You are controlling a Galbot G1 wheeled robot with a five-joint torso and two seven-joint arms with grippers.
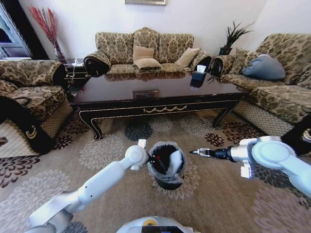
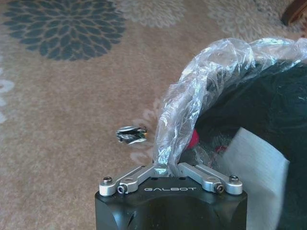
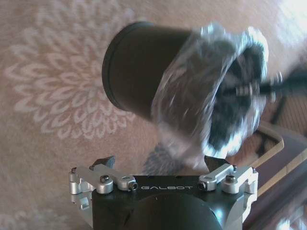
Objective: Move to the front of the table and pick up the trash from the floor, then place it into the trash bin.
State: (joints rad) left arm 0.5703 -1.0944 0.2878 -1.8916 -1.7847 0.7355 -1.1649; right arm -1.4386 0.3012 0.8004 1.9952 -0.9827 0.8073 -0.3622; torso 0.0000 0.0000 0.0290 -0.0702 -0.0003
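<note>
The black trash bin [image 1: 167, 167], lined with a clear plastic bag, stands on the carpet in front of the dark table [image 1: 121, 92]. My left gripper [image 1: 151, 158] is at the bin's left rim. In the left wrist view its links meet at the liner fold [image 2: 172, 120], so the left gripper [image 2: 162, 165] is shut on the plastic. Inside the bin lie a white paper sheet [image 2: 256, 165] and a red piece [image 2: 192, 140]. A small crumpled scrap [image 2: 130, 135] lies on the carpet beside the bin. My right gripper [image 1: 193, 152] hovers open just right of the bin [image 3: 144, 72], fingers spread [image 3: 104, 162].
Patterned sofas [image 1: 146, 48] ring the table on three sides, with an armchair [image 1: 29, 102] at the left and a sofa [image 1: 277, 92] at the right. A dark tissue box [image 1: 198, 77] sits on the tabletop. Flowered carpet [image 1: 102, 150] stretches between the table and me.
</note>
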